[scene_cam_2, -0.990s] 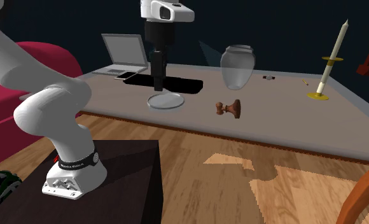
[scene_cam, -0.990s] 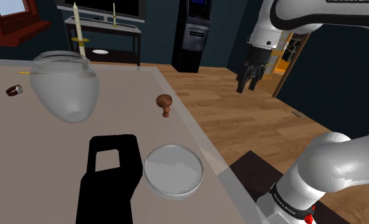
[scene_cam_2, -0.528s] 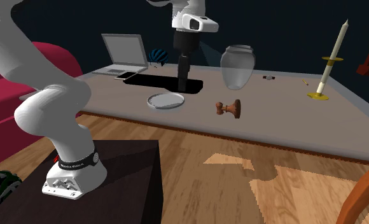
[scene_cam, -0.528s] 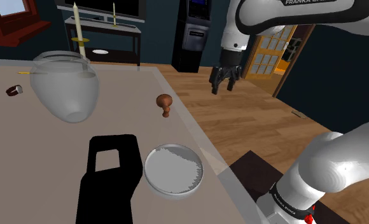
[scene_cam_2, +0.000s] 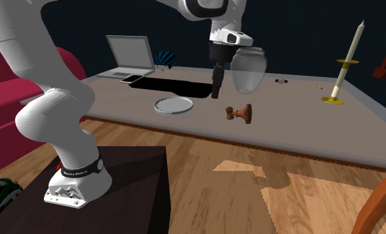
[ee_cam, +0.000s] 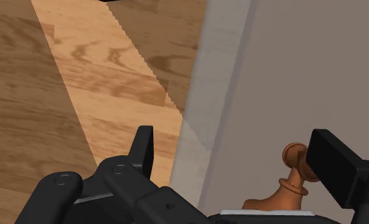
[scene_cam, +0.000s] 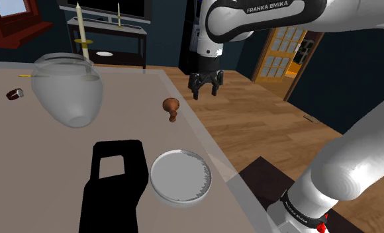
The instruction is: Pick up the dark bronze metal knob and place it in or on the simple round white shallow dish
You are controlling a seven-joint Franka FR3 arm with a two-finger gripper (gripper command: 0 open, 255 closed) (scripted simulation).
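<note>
The knob [scene_cam: 171, 109] is reddish brown with a round head and a thin stem, and it lies on the grey table near its edge. The round shallow dish [scene_cam: 181, 176] sits nearer the stand, pale and empty. My gripper [scene_cam: 205, 89] hangs open in the air over the table's edge, to the shoulder view's right of the knob and above it. In the second exterior view the gripper [scene_cam_2: 215, 90] is between the dish [scene_cam_2: 173, 106] and the knob [scene_cam_2: 240, 114]. The wrist view has the knob [ee_cam: 291, 179] close to one finger [ee_cam: 333, 167], untouched.
A large glass vase [scene_cam: 68, 89] stands on the table beyond the knob. A flat black shape [scene_cam: 111, 185] lies beside the dish. A candle on a yellow holder [scene_cam_2: 343, 63] and a laptop [scene_cam_2: 133, 56] are at opposite table ends. Wooden floor [scene_cam: 263, 126] borders the table.
The arm has swung to the shoulder view's left, carrying the open gripper from over the floor to the table's edge beside the knob. Knob and dish have not moved.
</note>
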